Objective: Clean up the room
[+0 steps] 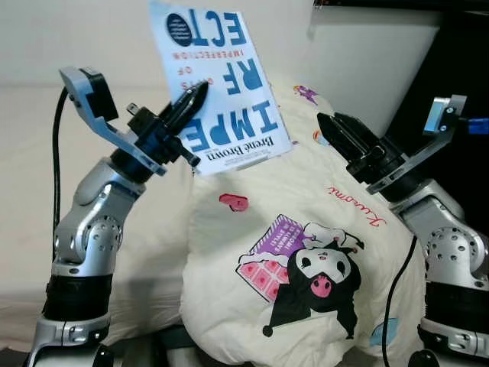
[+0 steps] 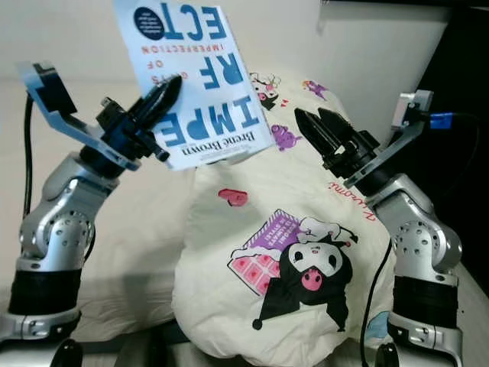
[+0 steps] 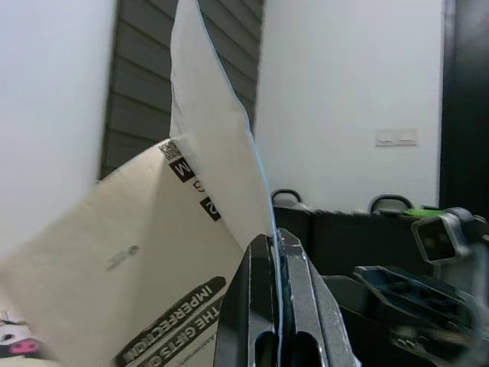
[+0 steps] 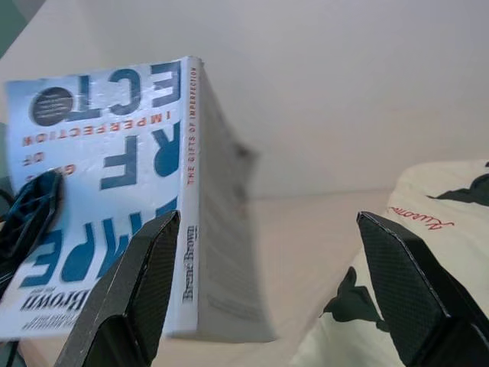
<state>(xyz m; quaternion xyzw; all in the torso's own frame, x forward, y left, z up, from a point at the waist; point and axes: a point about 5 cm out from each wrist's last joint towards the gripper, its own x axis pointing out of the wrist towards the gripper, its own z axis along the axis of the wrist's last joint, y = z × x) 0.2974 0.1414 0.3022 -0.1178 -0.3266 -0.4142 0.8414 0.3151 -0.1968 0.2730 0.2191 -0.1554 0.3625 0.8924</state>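
Observation:
A white paperback book (image 1: 218, 84) with blue lettering hangs upside down in the air above a cream pillow (image 1: 306, 229) printed with a black cartoon character. My left gripper (image 1: 200, 90) is shut on the book's cover near its lower left side; in the left wrist view the fingers (image 3: 294, 306) pinch the thin cover edge of the book (image 3: 153, 252). My right gripper (image 1: 325, 126) is open over the pillow's upper right, a short way right of the book and apart from it. The right wrist view has the book's spine (image 4: 189, 191) ahead of the spread right gripper (image 4: 267, 220).
The pillow lies on a bed with a beige sheet (image 1: 30, 191). A white wall runs behind it. Dark furniture (image 1: 462, 53) stands at the right edge, close behind my right arm.

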